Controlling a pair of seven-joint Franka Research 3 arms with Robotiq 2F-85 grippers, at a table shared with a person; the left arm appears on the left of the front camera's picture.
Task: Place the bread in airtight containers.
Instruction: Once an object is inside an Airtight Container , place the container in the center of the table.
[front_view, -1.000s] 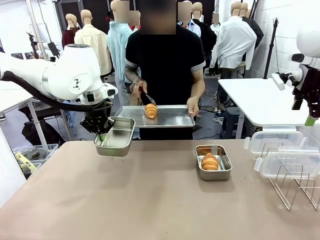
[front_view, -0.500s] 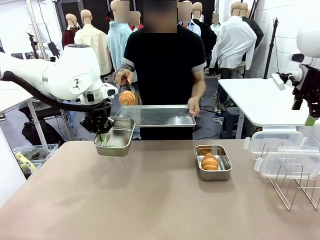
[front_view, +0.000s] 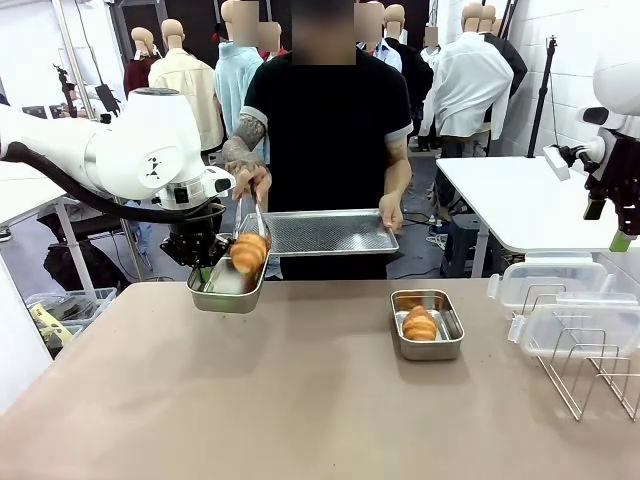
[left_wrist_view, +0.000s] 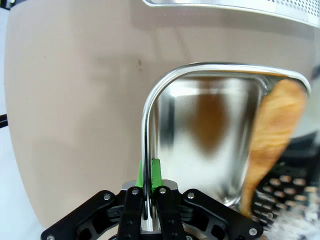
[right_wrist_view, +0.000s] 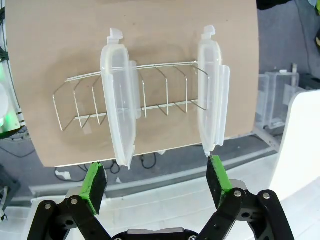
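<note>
My left gripper (front_view: 204, 271) is shut on the left rim of one steel airtight container (front_view: 228, 284) and holds it well above the table's far left edge. In the left wrist view the left gripper (left_wrist_view: 148, 192) pinches that container's rim (left_wrist_view: 147, 130). A person's tongs hold a bread roll (front_view: 248, 252) over the held container; the roll (left_wrist_view: 272, 135) shows at its right side. A second container (front_view: 427, 340) stands on the table with a bread roll (front_view: 419, 323) inside. My right gripper (right_wrist_view: 156, 180) hangs open above the lids, holding nothing.
The person holds a perforated steel tray (front_view: 330, 232) in the other hand, just behind the held container. Two clear lids (right_wrist_view: 120, 105) (right_wrist_view: 212, 95) stand in a wire rack (right_wrist_view: 150, 97) at the table's right end, the lids (front_view: 560, 300) also showing in the front view.
The person has lifted the bread off the tray with the tongs and brought it left and down over the container that my left gripper holds. Neither arm has moved.
</note>
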